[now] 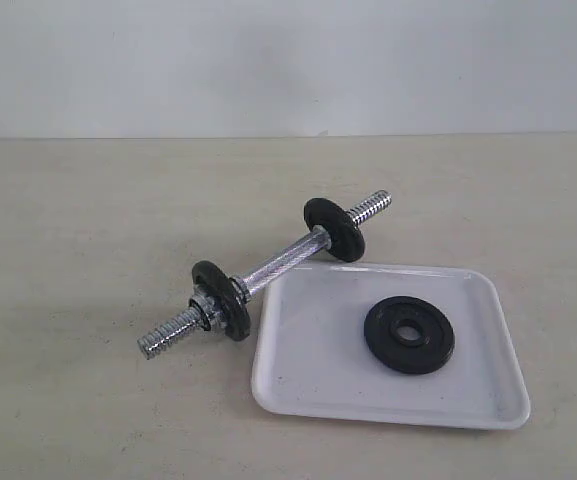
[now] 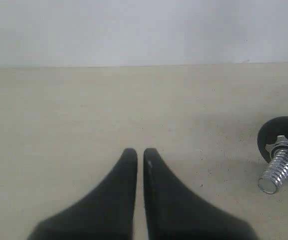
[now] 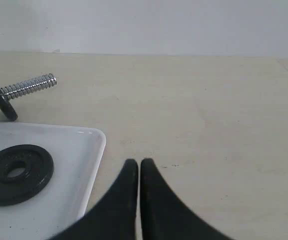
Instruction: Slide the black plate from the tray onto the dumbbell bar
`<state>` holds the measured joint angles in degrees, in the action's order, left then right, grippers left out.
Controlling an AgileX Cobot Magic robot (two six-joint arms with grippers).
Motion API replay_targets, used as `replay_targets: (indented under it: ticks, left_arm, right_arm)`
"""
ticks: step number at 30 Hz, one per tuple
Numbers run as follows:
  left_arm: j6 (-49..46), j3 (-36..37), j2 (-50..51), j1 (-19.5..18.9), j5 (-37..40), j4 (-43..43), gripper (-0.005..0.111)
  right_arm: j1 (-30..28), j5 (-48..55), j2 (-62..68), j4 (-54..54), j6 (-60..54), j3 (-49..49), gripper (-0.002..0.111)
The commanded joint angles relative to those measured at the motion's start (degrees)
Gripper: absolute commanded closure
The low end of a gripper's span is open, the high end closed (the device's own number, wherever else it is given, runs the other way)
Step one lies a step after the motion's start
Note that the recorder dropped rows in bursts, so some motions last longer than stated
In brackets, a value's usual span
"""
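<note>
The black plate (image 1: 409, 335) lies flat in the white tray (image 1: 308, 380), also seen as the black plate (image 3: 15, 174) on the tray (image 3: 79, 165) in the right wrist view. The dumbbell bar (image 1: 273, 271) rests on the table beside the tray, chrome with threaded ends, and carries two other black discs (image 1: 220, 299) (image 1: 334, 229). Neither arm shows in the exterior view. My left gripper (image 2: 140, 152) is shut and empty, off to the side of the bar's threaded end (image 2: 279, 171). My right gripper (image 3: 139, 163) is shut and empty, just off the tray's corner.
A beige table (image 1: 88, 220) runs to a pale wall (image 1: 288, 60) behind. The bar's far threaded end (image 3: 31, 85) shows beyond the tray in the right wrist view.
</note>
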<state>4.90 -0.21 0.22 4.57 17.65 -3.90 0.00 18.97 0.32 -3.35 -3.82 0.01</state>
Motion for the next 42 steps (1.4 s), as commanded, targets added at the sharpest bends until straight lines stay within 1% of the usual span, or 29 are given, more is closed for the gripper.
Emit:
replay_targets:
  ticks: [1, 21, 27, 29, 31, 32, 34, 36, 37, 39, 42]
  left_arm:
    - [-0.2, 0.2, -0.2, 0.0, 0.0, -0.2, 0.102]
    - [-0.2, 0.2, -0.2, 0.0, 0.0, -0.2, 0.102]
    - [-2.1, 0.2, -0.2, 0.1, -0.8, -3.2, 0.102]
    - [-1.9, 0.2, -0.2, 0.1, -4.5, -2.9, 0.102]
    - [-1.9, 0.2, -0.2, 0.1, -11.3, -2.3, 0.102]
    - [-1.9, 0.2, -0.2, 0.1, -14.7, -2.3, 0.102]
    - [-1.9, 0.2, -0.2, 0.1, -25.2, -2.3, 0.102]
    - [-1.7, 0.2, -0.2, 0.1, -38.7, -2.3, 0.102]
    - [-0.2, 0.2, -0.2, 0.1, -45.2, -2.3, 0.102]
    - [3.7, 0.2, -0.2, 0.1, -54.8, -2.3, 0.102]
    - [5.0, 0.2, -0.2, 0.1, -64.5, -2.6, 0.102]
  right_arm:
    - [0.0, -0.1, -0.3, 0.2, 0.0, 0.0, 0.108]
    - [0.0, -0.1, -0.3, 0.2, 0.0, 0.0, 0.108]
    - [0.0, -1.2, -0.3, 0.7, 0.0, 0.0, 0.108]
    - [0.0, -5.0, -0.3, 0.8, 0.0, 0.0, 0.108]
    - [0.0, -11.6, -0.3, -0.5, 0.4, 0.0, 0.108]
    - [0.0, -16.4, -0.3, -1.7, 1.2, 0.0, 0.108]
    - [0.0, -26.7, -0.3, -4.7, 4.4, 0.0, 0.108]
    - [0.0, -39.5, -0.3, -6.8, 10.6, 0.0, 0.108]
    - [0.0, -44.0, -0.3, -7.5, 14.7, 0.0, 0.108]
    - [0.0, -53.9, -0.3, -7.7, 21.9, 0.0, 0.108]
    - [0.0, -64.3, -0.3, -8.1, 22.6, 0.0, 0.108]
